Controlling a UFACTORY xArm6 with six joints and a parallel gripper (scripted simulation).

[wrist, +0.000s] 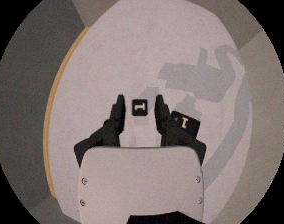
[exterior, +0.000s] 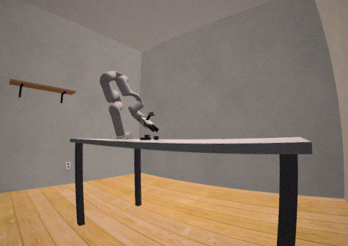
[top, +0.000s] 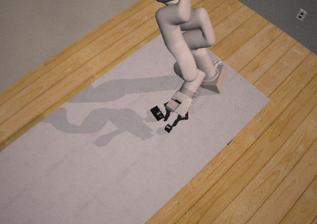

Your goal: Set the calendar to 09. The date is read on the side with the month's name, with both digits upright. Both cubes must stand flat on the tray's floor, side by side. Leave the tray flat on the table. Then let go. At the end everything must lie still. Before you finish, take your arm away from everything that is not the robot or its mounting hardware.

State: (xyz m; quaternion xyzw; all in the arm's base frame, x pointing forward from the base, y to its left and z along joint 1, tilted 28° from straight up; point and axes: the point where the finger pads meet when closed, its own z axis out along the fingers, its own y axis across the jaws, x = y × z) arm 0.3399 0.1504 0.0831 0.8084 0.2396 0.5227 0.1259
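A small black cube (top: 167, 128) with a white digit lies on the grey tabletop. In the wrist view the cube (wrist: 140, 107) shows between my fingertips, but it lies on the table below them. The black tray (top: 157, 112) lies flat just to its left; in the wrist view the tray (wrist: 182, 123) is to the right of my fingers and shows a white mark. I cannot tell whether the second cube is inside it. My gripper (top: 173, 118) hangs tilted above the cube, with its fingers about half spread and nothing between them. In the side view the gripper (exterior: 153, 126) is clearly above the table.
The arm's base (top: 211, 79) stands on the tabletop behind the tray. The table's right edge (top: 226, 144) runs not far from the cube. A wall shelf (exterior: 40, 87) is far off.
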